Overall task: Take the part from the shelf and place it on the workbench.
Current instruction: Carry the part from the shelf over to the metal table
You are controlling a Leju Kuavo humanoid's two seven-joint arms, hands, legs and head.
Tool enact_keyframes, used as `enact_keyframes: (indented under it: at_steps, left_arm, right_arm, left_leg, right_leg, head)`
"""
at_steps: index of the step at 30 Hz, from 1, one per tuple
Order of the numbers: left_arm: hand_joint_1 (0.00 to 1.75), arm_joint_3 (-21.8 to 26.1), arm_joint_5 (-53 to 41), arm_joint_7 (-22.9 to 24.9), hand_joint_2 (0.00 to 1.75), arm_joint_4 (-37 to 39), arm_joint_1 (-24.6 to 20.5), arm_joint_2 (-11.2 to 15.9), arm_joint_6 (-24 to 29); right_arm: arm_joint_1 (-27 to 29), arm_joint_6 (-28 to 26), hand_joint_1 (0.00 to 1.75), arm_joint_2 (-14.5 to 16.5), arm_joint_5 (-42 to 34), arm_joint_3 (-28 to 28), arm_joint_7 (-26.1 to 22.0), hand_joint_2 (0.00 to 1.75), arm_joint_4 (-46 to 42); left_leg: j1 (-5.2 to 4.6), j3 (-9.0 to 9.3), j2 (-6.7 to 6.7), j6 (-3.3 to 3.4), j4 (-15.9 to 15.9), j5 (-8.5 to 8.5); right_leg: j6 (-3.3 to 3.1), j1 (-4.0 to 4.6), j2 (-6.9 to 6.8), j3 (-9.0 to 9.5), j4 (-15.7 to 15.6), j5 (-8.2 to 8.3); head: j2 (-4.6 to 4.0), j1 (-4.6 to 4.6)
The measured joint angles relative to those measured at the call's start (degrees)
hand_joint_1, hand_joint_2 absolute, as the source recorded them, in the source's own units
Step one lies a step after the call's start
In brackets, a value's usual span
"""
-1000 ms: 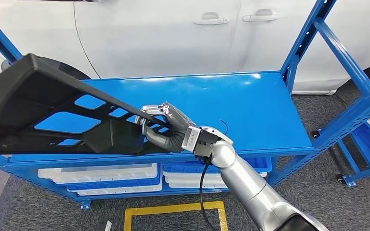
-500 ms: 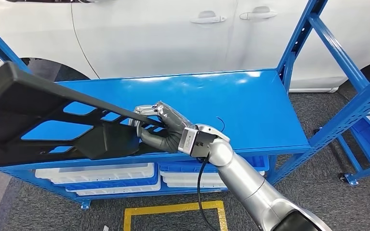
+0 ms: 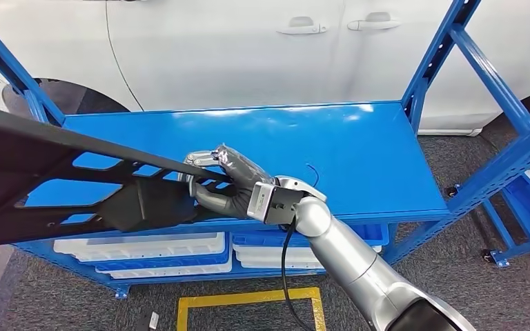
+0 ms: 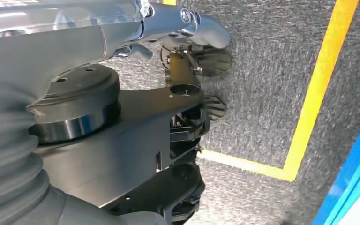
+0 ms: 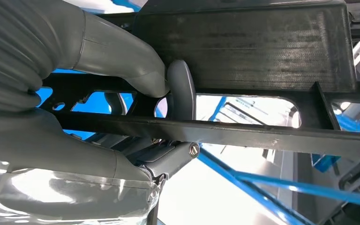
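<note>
Gripping one end of a large black plastic part (image 3: 62, 176), the right hand (image 3: 224, 183) has its fingers curled over a thin bar of the part's open lattice, thumb underneath. The part is held above the front left portion of the blue workbench (image 3: 331, 148), tilted, its far end running out past the picture's left edge. White and blue trays (image 3: 141, 252) sit on the lower tier. A white car (image 3: 248, 48) stands behind the bench, and a yellow floor line (image 3: 248, 300) lies in front.

In the left wrist view, the left hand (image 4: 187, 23) hangs over grey carpet (image 4: 258, 84) with a yellow line (image 4: 321, 89); whether its fingers are spread or closed cannot be told.

In the right wrist view, the right hand's thumb (image 5: 180, 89) presses against the black bar (image 5: 243, 133), fingers wrapped around it from the other side.
</note>
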Motion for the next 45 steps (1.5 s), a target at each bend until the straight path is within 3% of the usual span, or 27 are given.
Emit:
enact_keyframes:
  at_steps: [1,3,5,6,7,8,10,14,16,19,20,21,22,24,26,30,32,34,35,36,37,39,41,45]
  left_arm:
    - [0.0,0.01,0.01,0.03,1.75,0.0,-0.04,-0.02,0.02]
    - [0.0,0.01,0.03,0.16,1.75,0.0,-0.04,-0.04,0.07]
    - [0.0,0.07,0.1,0.35,1.75,0.0,0.13,-0.04,0.13]
    - [0.0,0.12,0.13,0.42,1.75,0.0,0.22,-0.04,0.13]
    - [0.0,0.16,0.15,0.45,1.75,0.0,0.3,-0.04,0.1]
    - [0.0,0.2,0.16,0.44,1.75,0.0,0.34,-0.04,0.08]
    - [0.0,0.24,0.15,0.37,1.75,0.0,0.33,-0.03,0.04]
    - [0.0,0.27,0.13,0.31,1.75,0.0,0.42,-0.01,0.11]
    - [0.0,0.28,0.12,0.31,1.75,0.0,0.41,0.02,0.28]
    - [0.0,0.3,0.11,0.31,1.75,0.0,0.47,0.04,0.55]
    - [0.0,0.31,0.11,0.32,1.75,0.0,0.54,0.05,0.61]
    - [0.0,0.33,0.11,0.33,1.75,0.0,0.61,0.06,0.66]
    - [0.0,0.34,0.11,0.34,1.75,0.0,0.63,0.07,0.67]
    - [0.0,0.4,0.11,0.35,1.75,0.0,0.56,0.09,0.66]
    - [0.0,0.52,0.11,0.34,1.75,0.0,0.47,0.14,0.63]
    - [0.0,0.71,0.03,0.34,1.75,0.0,0.54,0.17,0.55]
    - [0.0,0.74,0.03,0.33,1.75,0.0,0.43,0.16,0.48]
    - [0.0,0.76,0.03,0.34,1.75,0.0,0.4,0.17,0.44]
    - [0.0,0.78,0.03,0.34,1.75,0.0,0.44,0.17,0.43]
    - [0.0,0.8,0.02,0.35,1.75,0.0,0.5,0.18,0.43]
    - [0.0,0.83,0.02,0.35,1.75,0.0,0.53,0.18,0.43]
    - [0.0,0.86,0.01,0.35,1.75,0.0,0.54,0.18,0.4]
    - [0.0,0.9,0.01,0.34,1.75,0.0,0.49,0.19,0.39]
    - [0.0,1.08,0.01,0.38,1.75,0.0,0.59,0.23,0.27]
  right_arm:
    - [-0.09,-0.02,1.75,0.0,0.0,0.02,-0.02,1.75,0.02]
    - [-0.15,-0.03,1.75,-0.05,0.0,0.08,-0.04,1.75,0.21]
    - [-0.1,-0.03,1.75,-0.14,0.0,0.18,-0.04,1.75,0.56]
    - [-0.1,-0.03,1.75,-0.17,0.0,0.22,-0.05,1.75,0.69]
    - [-0.13,-0.03,1.75,-0.17,0.01,0.25,-0.08,1.75,0.78]
    - [-0.18,-0.03,1.75,-0.17,0.01,0.26,-0.13,1.75,0.82]
    - [-0.31,-0.03,1.75,-0.12,0.02,0.33,-0.27,1.75,0.85]
    - [-0.39,-0.04,1.75,0.04,0.02,0.56,-0.35,1.75,0.98]
    - [-0.49,-0.06,1.75,0.26,0.02,0.66,-0.36,1.75,1.0]
    - [-0.58,-0.09,1.75,0.5,0.02,0.8,-0.37,1.75,1.15]
    - [-0.58,-0.09,1.75,0.5,0.02,0.85,-0.37,1.75,1.25]
    - [-0.57,-0.09,1.75,0.5,0.02,0.9,-0.37,1.75,1.34]
    - [-0.59,-0.1,1.75,0.54,0.02,0.95,-0.37,1.75,1.39]
    - [-0.7,-0.11,1.75,0.69,0.02,1.01,-0.38,1.75,1.41]
    - [-0.84,-0.14,1.75,0.82,0.02,1.05,-0.39,1.75,1.41]
    - [-0.9,-0.2,1.75,0.83,0.02,1.15,-0.4,1.75,1.33]
    - [-0.97,-0.22,1.75,0.8,0.02,1.15,-0.43,1.75,1.2]
    - [-0.88,-0.23,1.75,0.76,0.03,1.18,-0.43,1.75,1.15]
    - [-0.77,-0.23,1.75,0.73,0.03,1.2,-0.42,1.75,1.15]
    - [-0.68,-0.23,1.75,0.7,0.03,1.24,-0.42,1.75,1.15]
    - [-0.63,-0.23,1.75,0.68,0.03,1.26,-0.42,1.75,1.14]
    - [-0.71,-0.23,1.75,0.67,0.03,1.3,-0.42,1.75,1.1]
    - [-0.8,-0.23,1.75,0.7,0.03,1.32,-0.42,1.75,1.07]
    - [-0.8,-0.28,1.75,0.75,0.05,1.36,-0.42,1.75,1.01]
  left_leg:
    - [0.12,0.1,0.06,0.34,-0.35,0.24]
    - [0.08,0.05,0.11,0.67,-0.45,0.4]
    - [0.03,-0.06,0.1,0.74,-0.27,0.41]
    - [0.03,-0.13,0.08,0.72,-0.11,0.39]
    - [0.04,-0.19,0.03,0.64,0.12,0.32]
    - [0.05,-0.26,-0.02,0.5,0.41,0.19]
    - [-0.16,-0.64,-0.1,0.03,1.1,-0.11]
    - [-0.19,-1.07,-0.08,-1.05,1.4,-0.15]
    - [-0.05,-1.98,-0.03,-1.68,3.75,-2.09]
    - [0.2,-5.89,0.02,-2.44,13.84,-7.48]
    - [0.23,-6.76,0.02,-2.53,16.3,-8.27]
    - [0.24,-6.68,0.02,-2.5,16.71,-7.98]
    - [0.24,-5.5,0.02,-2.36,14.83,-6.7]
    - [0.16,-1.21,0.0,-1.8,7.01,-3.33]
    - [-0.14,1.53,-0.05,-1.25,1.48,-1.88]
    - [-0.15,1.69,-0.02,-0.11,-0.25,-0.95]
    - [0.09,1.57,0.18,0.64,-1.13,-0.01]
    - [-0.07,0.89,0.26,0.93,-1.08,0.41]
    - [-0.12,0.51,0.27,0.94,-0.93,0.56]
    - [-0.15,0.14,0.27,0.93,-0.72,0.68]
    - [-0.16,-0.19,0.26,0.88,-0.48,0.77]
    - [-0.17,-0.77,0.21,0.71,0.2,0.81]
    - [-0.39,-1.43,0.17,0.24,0.97,0.82]
    - [-0.39,-2.17,0.19,-1.0,1.46,0.87]
  right_leg:
    - [0.19,0.01,-0.03,-0.84,1.91,-1.28]
    - [0.37,-0.02,-0.06,-3.93,8.71,-4.82]
    - [0.53,-0.05,-0.07,-6.38,14.07,-6.38]
    - [0.56,-0.08,-0.08,-6.28,13.93,-5.64]
    - [0.54,-0.13,-0.1,-5.07,11.56,-4.0]
    - [0.45,-0.18,-0.13,-3.19,7.78,-2.1]
    - [0.09,-0.1,-0.14,-0.21,1.56,0.08]
    - [-1.18,0.09,0.04,0.13,-0.2,0.6]
    - [-1.79,-0.11,-0.09,0.1,-0.54,0.96]
    - [-2.16,-0.07,-0.24,-0.13,-0.61,1.2]
    - [-2.18,-0.03,-0.27,-0.21,-0.59,1.27]
    - [-2.18,-0.02,-0.28,-0.27,-0.58,1.33]
    - [-2.15,-0.01,-0.26,-0.28,-0.58,1.39]
    - [-1.94,0.04,-0.23,-0.23,-0.6,1.55]
    - [-1.44,0.08,-0.2,-0.39,-0.63,1.86]
    - [-0.08,0.06,-0.24,-0.81,-0.64,2.03]
    - [0.31,0.09,-0.2,-2.28,2.85,-0.76]
    - [0.48,0.04,-0.16,-5.17,10.1,-4.88]
    - [0.55,0.03,-0.17,-6.25,13.14,-6.12]
    - [0.59,0.02,-0.17,-6.4,14.31,-6.29]
    - [0.58,0.01,-0.18,-5.45,13.27,-5.48]
    - [0.34,0.0,-0.19,-1.18,6.22,-2.59]
    - [-0.2,0.15,-0.17,1.69,0.62,-1.07]
    - [-1.53,0.26,-0.15,1.64,-0.66,-0.3]
  head:
    - [0.01,0.03]
    - [0.0,0.05]
    - [-0.01,0.04]
    - [-0.01,0.03]
    - [-0.01,0.04]
    - [-0.01,0.04]
    - [0.0,0.02]
    - [0.01,-0.02]
    - [0.0,-0.12]
    - [-0.01,-0.2]
    - [-0.01,-0.21]
    - [-0.01,-0.21]
    - [0.0,-0.21]
    - [0.01,-0.2]
    - [0.01,-0.19]
    - [0.0,-0.15]
    - [0.0,-0.04]
    - [-0.01,0.05]
    - [-0.01,0.06]
    - [-0.01,0.06]
    - [-0.01,0.06]
    - [0.0,0.07]
    - [0.01,0.03]
    - [0.0,0.01]
